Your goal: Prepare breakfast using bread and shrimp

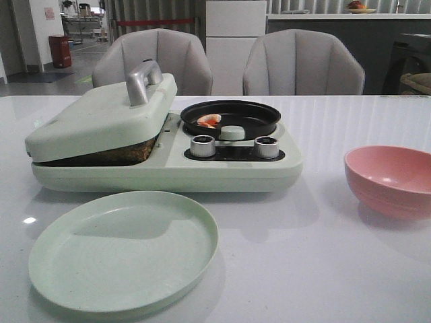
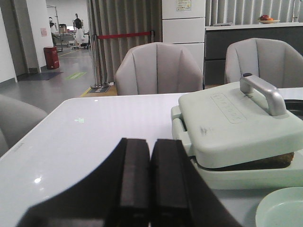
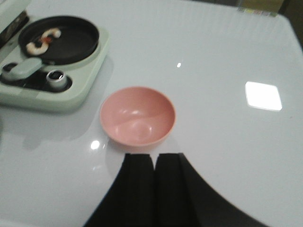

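The shrimp (image 1: pixel 209 120) (image 3: pixel 41 41) lies curled in the round black pan (image 1: pixel 231 116) on the right half of the pale green breakfast maker (image 1: pixel 168 165). Under the lowered lid (image 1: pixel 101 118) (image 2: pixel 236 123) a brown toasted edge of bread (image 1: pixel 111 155) (image 2: pixel 265 161) shows in the gap. My left gripper (image 2: pixel 150 146) is shut and empty, over the table to the left of the appliance. My right gripper (image 3: pixel 155 158) is shut and empty, just near side of the pink bowl (image 3: pixel 138 116) (image 1: pixel 389 180). Neither gripper appears in the front view.
An empty pale green plate (image 1: pixel 124 249) (image 2: pixel 281 208) sits in front of the appliance. Two silver knobs (image 1: pixel 203 145) (image 1: pixel 266 147) stand on its front panel. Two grey chairs (image 1: pixel 296 64) stand behind the white table (image 1: pixel 303 269).
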You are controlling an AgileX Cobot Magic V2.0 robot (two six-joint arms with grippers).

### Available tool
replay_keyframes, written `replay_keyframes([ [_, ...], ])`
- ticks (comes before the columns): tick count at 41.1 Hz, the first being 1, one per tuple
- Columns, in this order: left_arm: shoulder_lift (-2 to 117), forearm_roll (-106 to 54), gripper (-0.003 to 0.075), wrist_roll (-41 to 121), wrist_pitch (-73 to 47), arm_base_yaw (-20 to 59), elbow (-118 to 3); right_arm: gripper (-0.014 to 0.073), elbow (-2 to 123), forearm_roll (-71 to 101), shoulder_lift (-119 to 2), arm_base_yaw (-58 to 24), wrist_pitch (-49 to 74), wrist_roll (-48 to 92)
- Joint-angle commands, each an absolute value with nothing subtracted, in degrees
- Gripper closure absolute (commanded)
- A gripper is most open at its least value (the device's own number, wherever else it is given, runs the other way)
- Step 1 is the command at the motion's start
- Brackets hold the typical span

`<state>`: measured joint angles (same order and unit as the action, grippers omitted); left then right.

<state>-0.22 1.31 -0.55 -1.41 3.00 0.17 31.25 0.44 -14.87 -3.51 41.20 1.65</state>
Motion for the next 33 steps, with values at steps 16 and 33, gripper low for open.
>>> replay_keyframes([
  [16, -1.63, 1.01, 0.0619, -0.35, 4.02, 3.40, 1.99, 0.0558, 0.25, 0.00, 1.76, 1.83, 3.55, 2.26],
  [33, -1.53, 1.01, 0.0619, -0.35, 4.02, 3.40, 1.99, 0.0558, -1.45, 3.01, 1.70, 1.57, 1.85, 2.21],
])
